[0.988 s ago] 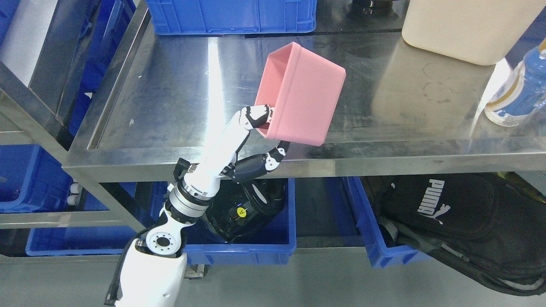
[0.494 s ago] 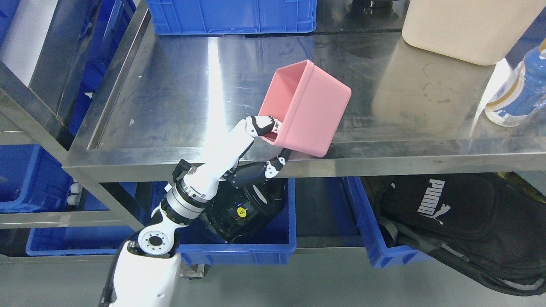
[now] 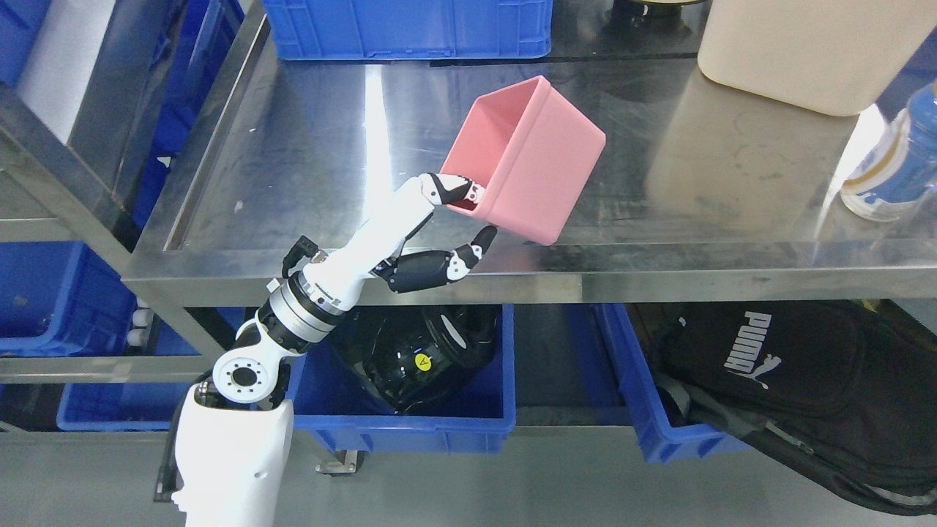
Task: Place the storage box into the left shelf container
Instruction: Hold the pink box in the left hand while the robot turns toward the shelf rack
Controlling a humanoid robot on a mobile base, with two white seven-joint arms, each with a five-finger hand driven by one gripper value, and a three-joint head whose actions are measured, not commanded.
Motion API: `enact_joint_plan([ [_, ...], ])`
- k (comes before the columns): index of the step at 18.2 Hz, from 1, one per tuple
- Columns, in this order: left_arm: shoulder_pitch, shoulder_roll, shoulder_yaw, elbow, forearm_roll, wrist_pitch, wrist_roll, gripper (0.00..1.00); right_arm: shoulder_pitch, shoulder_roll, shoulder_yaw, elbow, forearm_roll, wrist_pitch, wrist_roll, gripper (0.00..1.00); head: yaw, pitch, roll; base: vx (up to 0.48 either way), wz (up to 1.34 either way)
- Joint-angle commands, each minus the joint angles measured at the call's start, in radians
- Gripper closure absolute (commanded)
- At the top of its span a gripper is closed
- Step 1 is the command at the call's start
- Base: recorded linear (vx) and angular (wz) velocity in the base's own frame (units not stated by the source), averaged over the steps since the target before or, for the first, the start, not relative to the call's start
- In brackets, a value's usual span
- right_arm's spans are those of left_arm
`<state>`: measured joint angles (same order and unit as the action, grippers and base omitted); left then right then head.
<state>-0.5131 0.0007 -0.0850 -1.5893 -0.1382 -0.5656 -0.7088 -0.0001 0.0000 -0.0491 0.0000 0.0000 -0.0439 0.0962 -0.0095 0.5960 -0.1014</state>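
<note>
head view: pink box (image 3: 528, 157) tilted above the steel tabletop (image 3: 307, 154).
left hand (image 3: 439, 227) has its fingers (image 3: 457, 192) clamped on the box's near rim, thumb below; blue bin (image 3: 406, 29) sits behind.

Above the fingers (image 3: 455, 192), the storage box (image 3: 528, 165) looks like smooth matt pink plastic; beneath them the steel tabletop (image 3: 307, 161) is glossy with faint scuffs, the blue bin (image 3: 439, 428) below is semi-gloss plastic, the black bag (image 3: 798, 373) matt cloth
</note>
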Motion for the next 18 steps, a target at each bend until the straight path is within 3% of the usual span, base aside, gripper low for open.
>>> enact_joint_plan([
  [1,-0.021,0.017,0.019,-0.005,-0.001,0.01,-0.028,1.0,0.026,-0.017,0.0,-0.017,-0.003,-0.001,0.175,0.0,0.0,0.0,0.0,-0.044,0.37],
  [10,0.025,0.017,-0.047,-0.005,-0.001,0.018,-0.096,1.0,0.026,-0.017,0.0,-0.017,-0.003,-0.001,0.175,0.0,0.0,0.0,0.0,-0.088,0.76],
  [18,0.079,0.017,-0.025,-0.003,-0.001,0.013,-0.098,0.99,0.026,-0.017,0.0,-0.017,-0.003,-0.001,0.175,0.0,0.0,0.001,0.0,-0.014,1.29],
])
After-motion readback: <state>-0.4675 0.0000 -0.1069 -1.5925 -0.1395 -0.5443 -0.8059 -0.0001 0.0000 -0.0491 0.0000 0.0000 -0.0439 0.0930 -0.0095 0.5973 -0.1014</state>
